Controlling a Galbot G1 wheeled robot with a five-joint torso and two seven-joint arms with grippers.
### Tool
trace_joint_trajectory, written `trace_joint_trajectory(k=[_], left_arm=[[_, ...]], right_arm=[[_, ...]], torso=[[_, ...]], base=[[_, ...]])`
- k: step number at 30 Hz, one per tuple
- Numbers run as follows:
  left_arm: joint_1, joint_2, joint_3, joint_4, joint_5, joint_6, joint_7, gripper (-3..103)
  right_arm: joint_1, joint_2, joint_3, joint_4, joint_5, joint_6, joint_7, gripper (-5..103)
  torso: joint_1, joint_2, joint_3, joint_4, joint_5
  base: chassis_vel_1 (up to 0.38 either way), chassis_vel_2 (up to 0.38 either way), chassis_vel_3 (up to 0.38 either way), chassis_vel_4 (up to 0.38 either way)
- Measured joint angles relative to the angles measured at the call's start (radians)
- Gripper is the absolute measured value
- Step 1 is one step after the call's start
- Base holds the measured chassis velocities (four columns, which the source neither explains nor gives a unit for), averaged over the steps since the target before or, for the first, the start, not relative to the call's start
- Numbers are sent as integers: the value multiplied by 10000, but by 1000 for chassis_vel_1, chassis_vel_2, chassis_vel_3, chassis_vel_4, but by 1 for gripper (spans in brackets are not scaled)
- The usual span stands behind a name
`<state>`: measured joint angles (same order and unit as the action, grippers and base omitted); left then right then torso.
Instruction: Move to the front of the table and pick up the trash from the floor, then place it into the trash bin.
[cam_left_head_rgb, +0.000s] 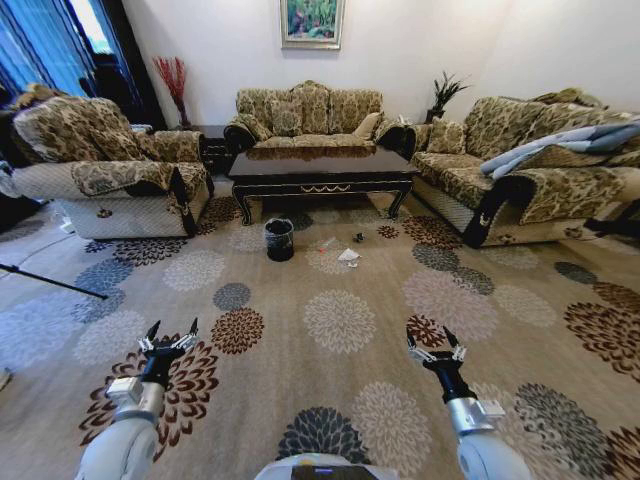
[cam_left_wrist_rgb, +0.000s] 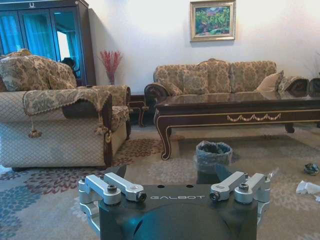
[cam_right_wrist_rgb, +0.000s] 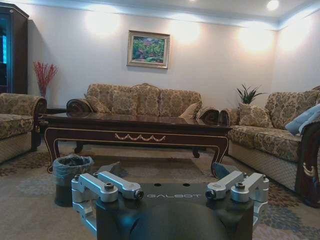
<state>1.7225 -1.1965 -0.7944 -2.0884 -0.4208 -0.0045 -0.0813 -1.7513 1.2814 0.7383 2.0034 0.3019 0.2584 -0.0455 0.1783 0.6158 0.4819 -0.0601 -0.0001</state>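
Both tools, left (cam_left_head_rgb: 168, 335) and right (cam_left_head_rgb: 433, 343), wide open, empty.

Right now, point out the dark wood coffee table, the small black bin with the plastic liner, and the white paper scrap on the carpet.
dark wood coffee table (cam_left_head_rgb: 322, 167), head view, glossy top.
small black bin (cam_left_head_rgb: 279, 243), head view, outer wall.
white paper scrap (cam_left_head_rgb: 348, 256), head view, its middle.

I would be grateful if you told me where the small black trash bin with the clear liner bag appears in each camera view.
Head view: the small round black trash bin with clear plastic liner stands on the carpet before the glossy dark wooden coffee table, toward its left end.
Left wrist view: trash bin right of centre, below the table.
Right wrist view: trash bin at the left, beside the table leg.
Shared landmark: the table.
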Motion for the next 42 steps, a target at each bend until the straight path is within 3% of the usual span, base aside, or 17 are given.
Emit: trace_joint_trajectory(k=[2, 16, 25, 29, 42], left_arm=[[-71, 42, 44, 76, -87, -164, 0, 100], [-167, 149, 193, -39, -48, -127, -3, 100], [248, 315, 503, -258, 47, -142, 151, 100], [593, 446, 615, -252, 198, -420, 126, 100], [887, 244, 590, -399, 123, -524, 161, 100]], right_arm=[[-105, 115, 40, 5, -85, 33, -6, 100], [-82, 34, 88, 5, -163, 67, -17, 100], [139, -376, -10, -226, -281, 11, 92, 100], [197, -599, -72, -403, -482, 18, 103, 100], [255, -371, 39, -285, -144, -103, 164, 100]], torso=[[-100, -269, -171, -1, 1], [-321, -836, -515, -1, 0], [-475, -1236, -762, 0, 0], [-532, -1394, -863, 0, 2], [-734, -1942, -1208, -3, 0]], base=[[0, 0, 0, 0], [0, 0, 0, 0], [0, 0, 0, 0], [0, 0, 0, 0], [0, 0, 0, 0]])
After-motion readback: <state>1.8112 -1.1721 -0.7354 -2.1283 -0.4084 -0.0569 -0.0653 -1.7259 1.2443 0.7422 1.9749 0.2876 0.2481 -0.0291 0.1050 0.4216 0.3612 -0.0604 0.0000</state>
